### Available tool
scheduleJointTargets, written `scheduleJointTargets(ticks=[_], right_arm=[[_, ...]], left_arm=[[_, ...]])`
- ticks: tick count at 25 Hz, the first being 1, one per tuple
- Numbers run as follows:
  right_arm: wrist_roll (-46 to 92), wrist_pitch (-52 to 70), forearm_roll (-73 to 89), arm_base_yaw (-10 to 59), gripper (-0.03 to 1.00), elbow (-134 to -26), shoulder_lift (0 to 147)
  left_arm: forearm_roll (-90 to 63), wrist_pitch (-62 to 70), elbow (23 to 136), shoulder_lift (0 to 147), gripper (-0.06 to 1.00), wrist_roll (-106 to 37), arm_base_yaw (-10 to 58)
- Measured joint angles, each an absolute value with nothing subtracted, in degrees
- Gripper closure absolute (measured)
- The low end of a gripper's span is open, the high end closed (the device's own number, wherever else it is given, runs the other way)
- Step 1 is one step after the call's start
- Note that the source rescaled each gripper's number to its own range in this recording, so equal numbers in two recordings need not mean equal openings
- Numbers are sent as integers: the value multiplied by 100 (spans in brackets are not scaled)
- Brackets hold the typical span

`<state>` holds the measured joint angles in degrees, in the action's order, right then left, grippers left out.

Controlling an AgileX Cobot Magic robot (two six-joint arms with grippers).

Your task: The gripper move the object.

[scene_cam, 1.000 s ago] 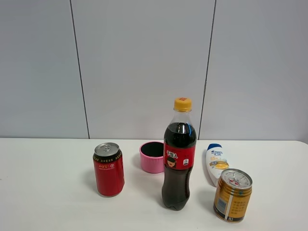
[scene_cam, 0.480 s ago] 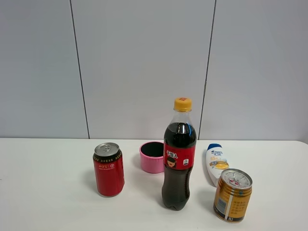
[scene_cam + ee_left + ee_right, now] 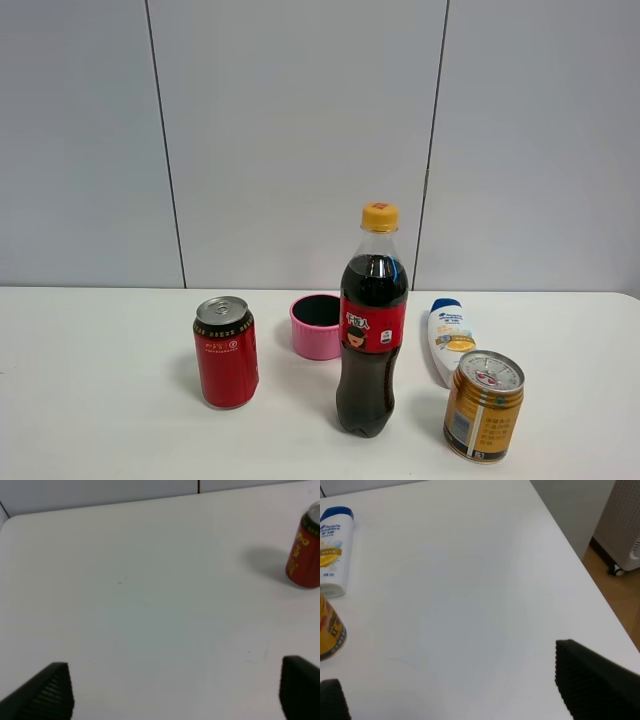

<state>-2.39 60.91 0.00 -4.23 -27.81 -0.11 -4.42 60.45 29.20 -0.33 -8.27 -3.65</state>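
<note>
The golden-orange can [image 3: 484,404] stands upright at the front right of the white table [image 3: 100,400], silver pull-tab top up. Its edge shows in the right wrist view [image 3: 329,627]. Neither arm shows in the exterior high view. My right gripper [image 3: 455,700] is open and empty above bare table, apart from the can and the shampoo bottle. My left gripper [image 3: 172,690] is open and empty over the table's left part, far from the golden can.
A red can [image 3: 226,351] stands at the left, also seen in the left wrist view [image 3: 305,555]. A cola bottle [image 3: 372,325] stands mid-table, a pink cup [image 3: 317,326] behind it. A white shampoo bottle [image 3: 449,339] lies behind the golden can. The table's right edge [image 3: 580,565] drops to the floor.
</note>
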Motion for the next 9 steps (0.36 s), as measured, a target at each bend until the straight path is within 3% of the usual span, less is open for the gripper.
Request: scheduleJointTargets(ticks=[9], right_arm=[[-239,6091,0,-423,-3,-2781,-11]], left_arm=[[-442,6045,2920,-33,49,-827,-365]])
